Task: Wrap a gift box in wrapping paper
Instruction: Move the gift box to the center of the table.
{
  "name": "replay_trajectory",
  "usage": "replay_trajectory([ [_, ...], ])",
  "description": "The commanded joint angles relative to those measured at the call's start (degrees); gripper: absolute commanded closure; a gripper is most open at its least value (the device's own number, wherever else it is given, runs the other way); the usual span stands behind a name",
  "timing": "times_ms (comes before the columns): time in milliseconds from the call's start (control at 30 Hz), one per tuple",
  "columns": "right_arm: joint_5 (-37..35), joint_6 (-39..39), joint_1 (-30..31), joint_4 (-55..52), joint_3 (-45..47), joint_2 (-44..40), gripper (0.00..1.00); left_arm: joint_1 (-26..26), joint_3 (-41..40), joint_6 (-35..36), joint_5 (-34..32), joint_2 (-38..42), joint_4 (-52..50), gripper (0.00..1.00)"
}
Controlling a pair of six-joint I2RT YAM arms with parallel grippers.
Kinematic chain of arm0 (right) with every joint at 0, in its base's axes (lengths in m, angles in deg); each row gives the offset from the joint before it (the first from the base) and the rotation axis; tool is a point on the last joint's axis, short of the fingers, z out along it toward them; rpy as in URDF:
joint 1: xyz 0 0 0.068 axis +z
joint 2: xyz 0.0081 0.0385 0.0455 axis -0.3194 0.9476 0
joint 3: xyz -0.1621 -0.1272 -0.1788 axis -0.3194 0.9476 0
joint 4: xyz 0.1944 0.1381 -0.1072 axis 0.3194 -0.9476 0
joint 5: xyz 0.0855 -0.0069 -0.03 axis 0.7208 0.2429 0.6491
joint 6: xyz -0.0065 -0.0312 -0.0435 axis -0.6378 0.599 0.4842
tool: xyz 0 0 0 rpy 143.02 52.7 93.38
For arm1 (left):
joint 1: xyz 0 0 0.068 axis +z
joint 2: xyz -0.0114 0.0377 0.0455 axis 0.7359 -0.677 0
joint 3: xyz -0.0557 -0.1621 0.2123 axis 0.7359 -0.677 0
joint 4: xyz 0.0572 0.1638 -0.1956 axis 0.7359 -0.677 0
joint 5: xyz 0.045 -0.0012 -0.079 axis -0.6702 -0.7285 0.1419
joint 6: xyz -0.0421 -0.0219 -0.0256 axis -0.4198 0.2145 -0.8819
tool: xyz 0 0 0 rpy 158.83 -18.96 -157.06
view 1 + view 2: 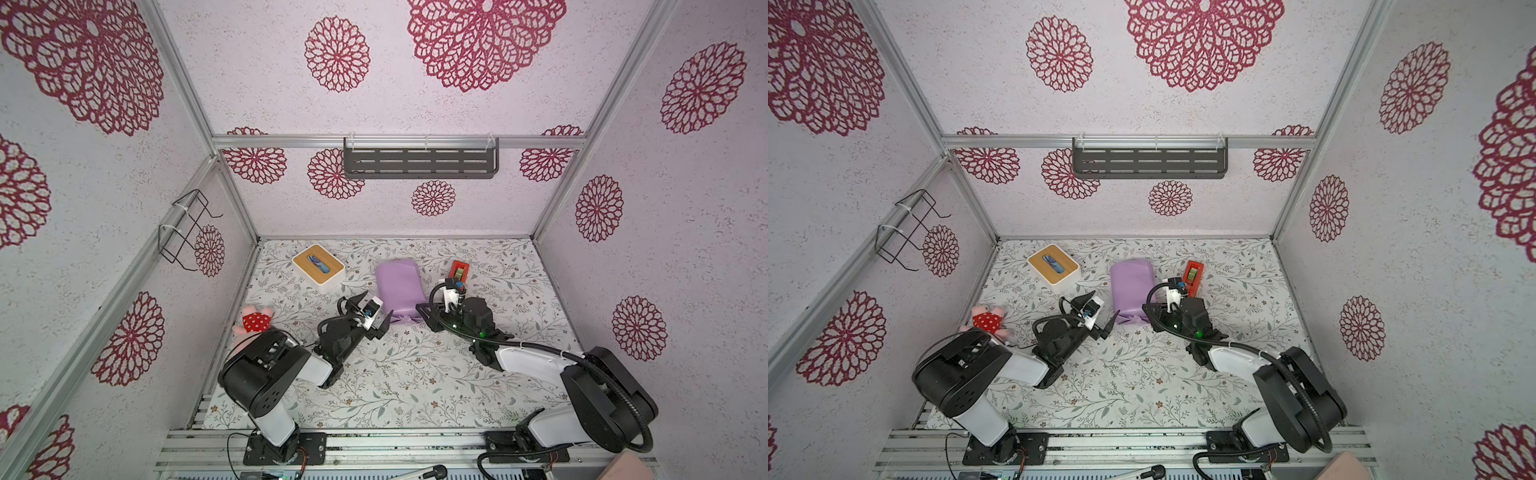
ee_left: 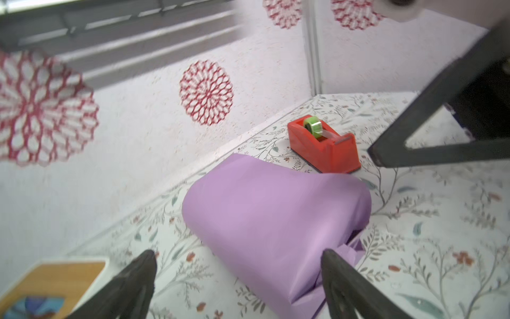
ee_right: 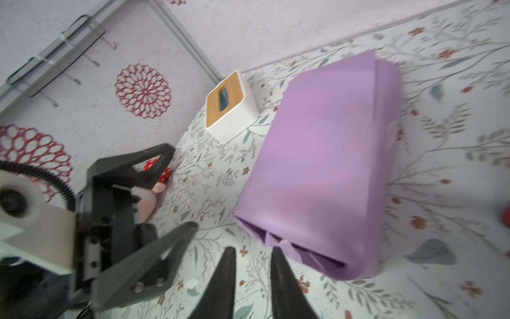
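Note:
The wrapping paper (image 1: 398,289) (image 1: 1132,286) shows its lilac face and lies folded round a box-shaped bundle in the middle of the table. The gift box itself is hidden under it. The bundle's near end is tucked into loose folds (image 3: 287,248). My left gripper (image 1: 380,305) (image 2: 238,252) is wide open at the bundle's near left corner. That corner of paper (image 2: 276,215) lies beyond its fingers. My right gripper (image 1: 420,309) (image 3: 252,250) is at the near right corner. Its fingers stand a little apart, just short of the folds, with nothing between them.
A red tape dispenser (image 1: 458,272) (image 2: 323,143) sits right of the bundle, behind my right wrist. A white tissue box with a wooden top (image 1: 318,264) (image 3: 229,107) stands at the back left. A pink plush toy (image 1: 255,320) lies by my left arm.

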Motion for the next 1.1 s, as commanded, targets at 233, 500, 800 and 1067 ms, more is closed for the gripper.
replay_trajectory([
  [233, -11.06, -1.80, -2.97, -26.49, -24.38, 13.78, 0.33, 4.13, 27.46, -54.76, 4.49, 5.49, -64.64, 0.03],
  [500, -1.08, -5.84, -5.67, -25.33, -31.63, 24.51, 0.27, 8.82, 37.88, -61.48, 18.72, -7.67, -66.17, 0.05],
  [800, 6.11, -7.54, -4.87, -21.13, -26.78, 24.05, 0.35, 7.40, 39.42, -61.76, 23.98, -13.30, -64.53, 0.22],
  [1067, 8.88, -12.05, -2.23, -16.58, -17.59, 17.79, 0.40, 4.90, 30.70, -64.17, 24.94, -5.96, -63.00, 0.23],
])
